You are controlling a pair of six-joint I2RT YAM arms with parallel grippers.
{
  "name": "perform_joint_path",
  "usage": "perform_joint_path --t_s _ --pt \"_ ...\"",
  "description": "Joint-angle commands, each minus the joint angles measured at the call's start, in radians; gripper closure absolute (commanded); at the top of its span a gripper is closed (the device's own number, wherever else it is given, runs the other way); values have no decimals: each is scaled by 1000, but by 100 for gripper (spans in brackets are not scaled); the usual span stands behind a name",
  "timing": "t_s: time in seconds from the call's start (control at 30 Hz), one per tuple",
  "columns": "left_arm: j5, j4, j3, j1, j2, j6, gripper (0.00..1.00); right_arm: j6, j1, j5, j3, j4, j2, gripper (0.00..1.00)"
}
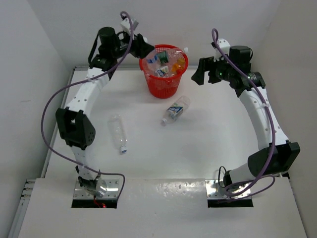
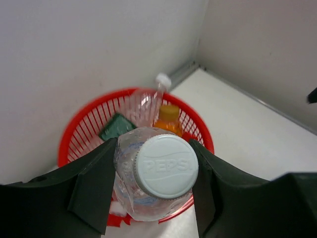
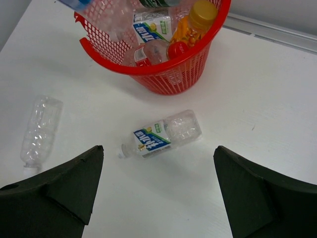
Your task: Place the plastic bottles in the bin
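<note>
L gripper (image 2: 154,191) is clamped on a clear bottle (image 2: 163,166), white "PEPSI" cap toward the cam, held over the far-left rim of the bin (image 1: 163,85). Bin sits by the far edge of the bench, abt mid-width, close to the back wall (image 1: 163,20).

Inside it's piled near the rim: orange bottle (image 2: 167,119), green-labelled one (image 2: 116,126), red-capped one (image 3: 177,49), a blue/white-labelled one (image 3: 148,29). One clear bottle leans over the far rim, white cap (image 2: 162,80) sticking out.

R gripper (image 1: 199,74) hangs to the bin's right, jaws spread wide, nothing in them.

On the bench, two bottles lie flat:
- Labelled bottle (image 1: 175,110), just in front of the bin, mid-bench.
- Plain clear bottle (image 1: 118,133), further toward the near-left, apart from the first.

Purple cables (image 1: 49,114) loop off both arms.
</note>
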Motion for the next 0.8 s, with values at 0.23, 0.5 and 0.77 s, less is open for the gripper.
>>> perform_joint_path --t_s 0.23,0.5,0.77 --pt "99 -26 60 -11 131 -111 62 -13 -4 -11 -32 33 -48 9" --pt "90 -94 60 -20 166 -111 69 -22 -3 -9 -37 29 -54 9" --pt "119 -115 22 -38 196 -152 61 -13 -8 -17 -36 27 -38 9"
